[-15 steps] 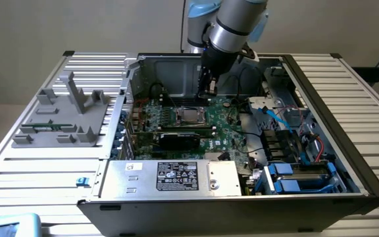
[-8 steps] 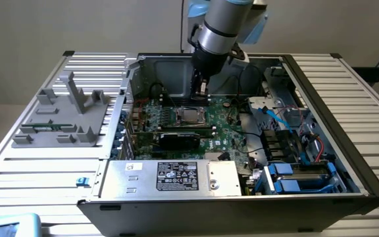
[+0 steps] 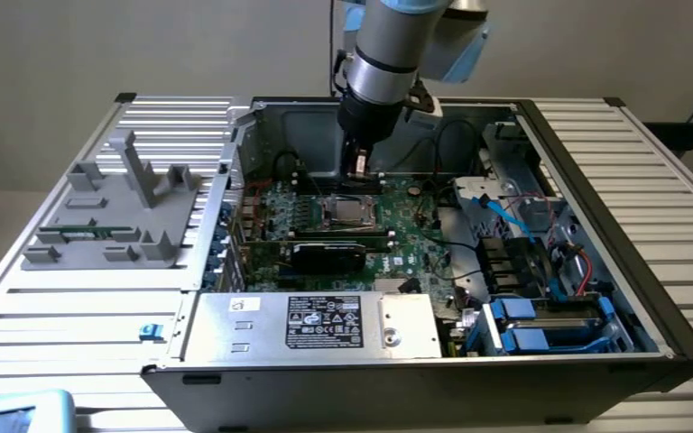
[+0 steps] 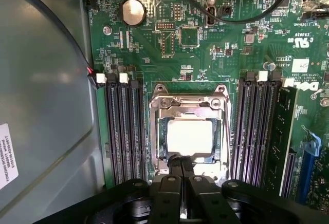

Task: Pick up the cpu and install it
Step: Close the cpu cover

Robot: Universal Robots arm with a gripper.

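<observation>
The cpu [image 4: 190, 136] lies flat in the metal socket frame [image 4: 188, 102] on the green motherboard, its shiny silver top facing up. In the exterior view the cpu [image 3: 349, 212] sits mid-board inside the open computer case. My gripper [image 4: 181, 163] hangs above the near edge of the socket, fingers pressed together with nothing between them. From outside, the gripper [image 3: 356, 168] points straight down, a short way above the board and just behind the socket.
Black memory slots [image 4: 123, 131] flank the socket, with a memory stick [image 4: 280, 142] on one side. A black expansion card [image 3: 328, 255] lies in front of the socket, then a silver power supply box [image 3: 310, 322]. A grey fixture [image 3: 118, 212] stands on the exterior view's left.
</observation>
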